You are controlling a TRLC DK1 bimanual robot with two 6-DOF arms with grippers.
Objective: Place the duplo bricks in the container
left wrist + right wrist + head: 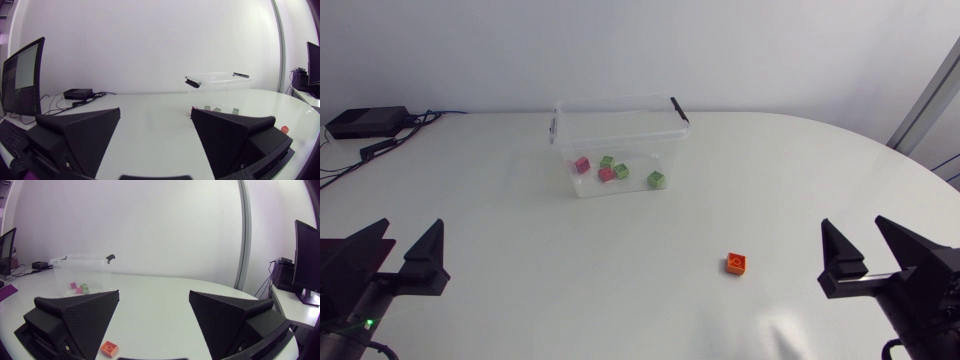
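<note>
Orange plastic, one item: duplo brick (737, 263), small and square. It sits alone on the white table (570, 290), right of centre on the near side, hollow underside upward. It is well apart from the container and closest to the right end effector (852, 226).

Handling, as judged: rigid, very light, with smooth sides that could slip or skid if nudged. Best taken from above across two opposite flat side walls, above the studs.

Clear plastic, one item: container (620, 125), open-topped, with a black latch at each end, at the far centre of the table. On its floor lie five bricks, two pink and three green.

Matte black, two items: left end effector (413, 232) at the near left and the right one at the near right. Each has its fingers spread wide with nothing between them.

Outstanding, as judged: the orange brick only.
</note>
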